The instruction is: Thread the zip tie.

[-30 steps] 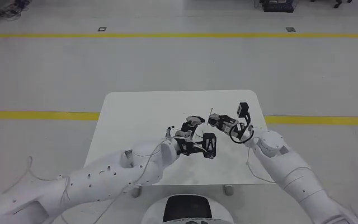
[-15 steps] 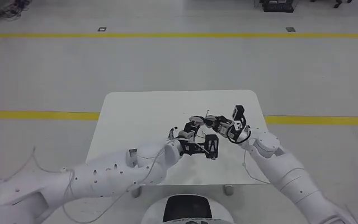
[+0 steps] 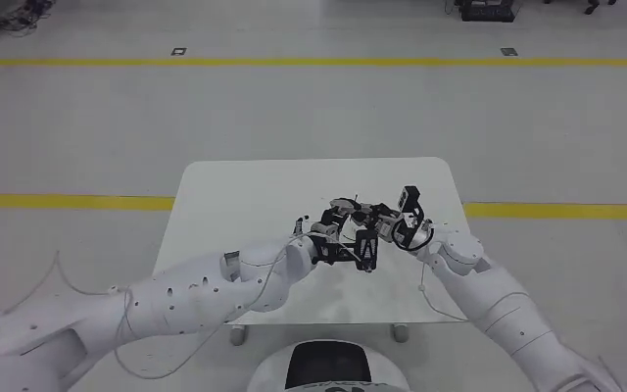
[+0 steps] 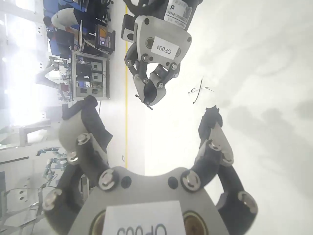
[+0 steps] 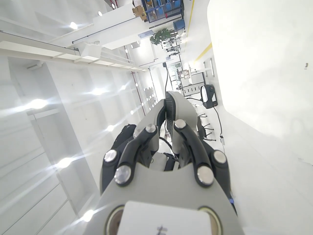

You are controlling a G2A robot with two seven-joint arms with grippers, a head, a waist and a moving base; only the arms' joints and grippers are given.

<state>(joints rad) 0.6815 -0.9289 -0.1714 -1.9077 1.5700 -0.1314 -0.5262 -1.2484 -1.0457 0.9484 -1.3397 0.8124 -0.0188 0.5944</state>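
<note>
Two grippers have closed the gap over the last second. We see the right gripper (image 4: 149,99) slide in toward the left gripper (image 4: 149,110), while the left arm pushes forward to meet it, both held above the worktop (image 3: 245,196). Their tips now sit near each other, facing; we cannot tell any contact.

Right gripper: pinched tight on the zip tie (image 5: 166,80). The tie has travelled with it, so the grip looks unchanged. A thin black length runs out past its fingertips, and in the left wrist view a short stub pokes out toward the left gripper.

Left gripper: fingers spread wide, nothing between them. The right gripper's tip lines up roughly with that gap, just ahead of it.

Some spare ties (image 4: 201,89) lie crossed on the worktop, off to one side of the right gripper and well apart from both grippers. They look untouched.

We read this as the approach for a catch: the tie's free end is being brought to the open left gripper. Nothing is threaded yet, we see no loop, and whether the tie's head is in reach is too small to tell. We'd expect the next step to need the left gripper to close on that end. The tie is thin, so small misalignment could miss it.
</note>
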